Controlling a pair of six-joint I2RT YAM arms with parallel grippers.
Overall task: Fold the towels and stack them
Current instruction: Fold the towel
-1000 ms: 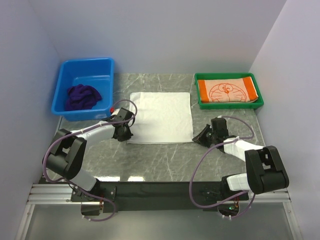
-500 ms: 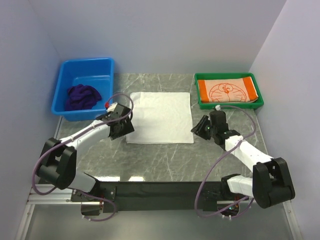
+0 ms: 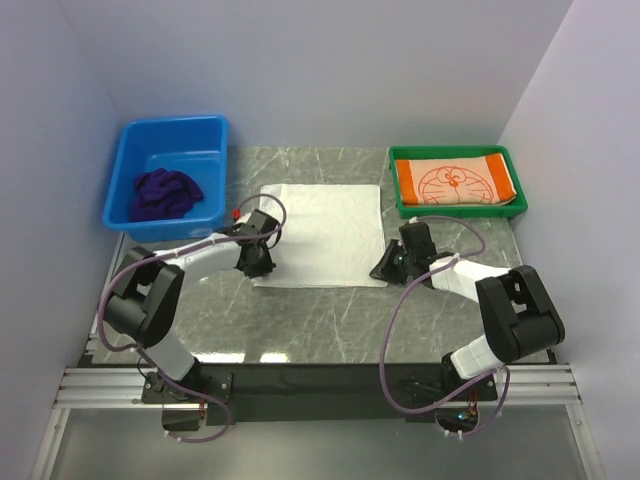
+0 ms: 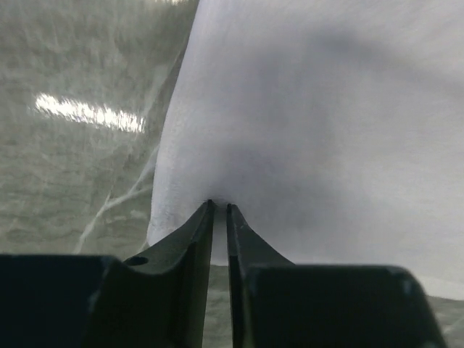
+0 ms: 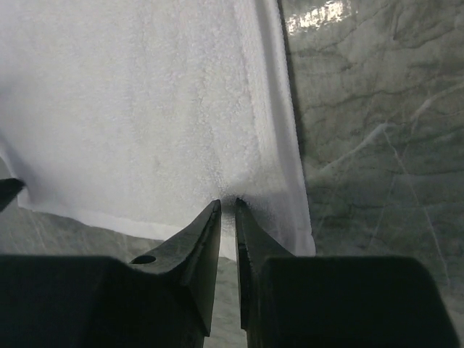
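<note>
Grey marble table (image 3: 330,320), pale lavender walls (image 3: 330,70).

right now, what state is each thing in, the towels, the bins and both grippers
white towel: unfolded, spread flat on the table
orange towel: folded, lying in the green tray
purple towel: crumpled in the blue bin
left gripper: shut on the white towel's near left corner
right gripper: shut on the white towel's near right corner
</note>
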